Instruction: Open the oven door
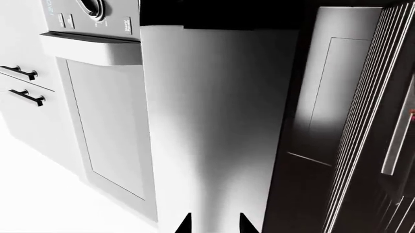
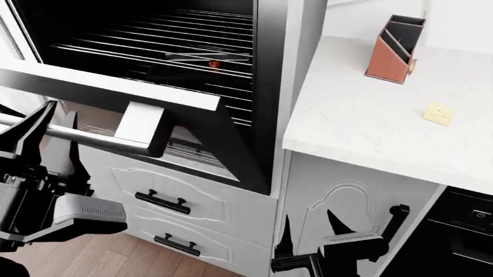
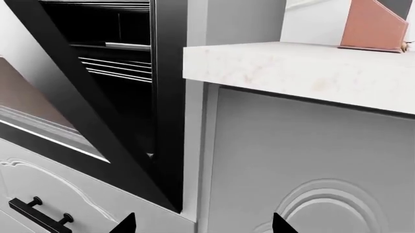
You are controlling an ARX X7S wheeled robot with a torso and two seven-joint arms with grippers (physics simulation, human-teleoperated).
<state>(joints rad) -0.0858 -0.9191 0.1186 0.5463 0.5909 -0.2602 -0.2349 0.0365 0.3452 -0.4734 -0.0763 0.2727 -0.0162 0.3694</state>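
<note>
Oven door point(image 2: 115, 86) is already swung partway down from the oven cavity point(image 2: 170, 52), hinged along its bottom edge, tilted out toward the robot, racks visible behind it. In the right wrist view the door point(image 3: 58, 97) slants out from the cavity, just beside the white cabinet point(image 3: 311, 160) under the countertop point(image 3: 285, 63)

Handling, my read: big glass-and-steel panel, rigid and heavy, won't flex; it pivots on the hinge so the pull has to follow an arc down and outward. Glass face looks slick, poor to push on. Best hold is the bar handle point(image 2: 85, 137) running across the door's upper edge on steel standoffs: stiff, round, easy to wrap

Left gripper point(image 2: 46, 141) sits at that bar, fingers apart, one above and one below it; whether the pads actually touch the bar I cannot tell. The left wrist view shows the two fingertips spread against a pale panel. Right gripper point(image 2: 308, 228) hangs low in front of the white cabinet, beside the door and away from it, fingers spread, holding nothing

Writing: none readable on the door. The left wrist view shows an appliance control panel point(image 1: 91, 17) with a knob and small markings, too blurred to read. The brown holder point(image 2: 394, 49) and yellow sponge point(image 2: 437, 113) on the countertop carry no labels
</note>
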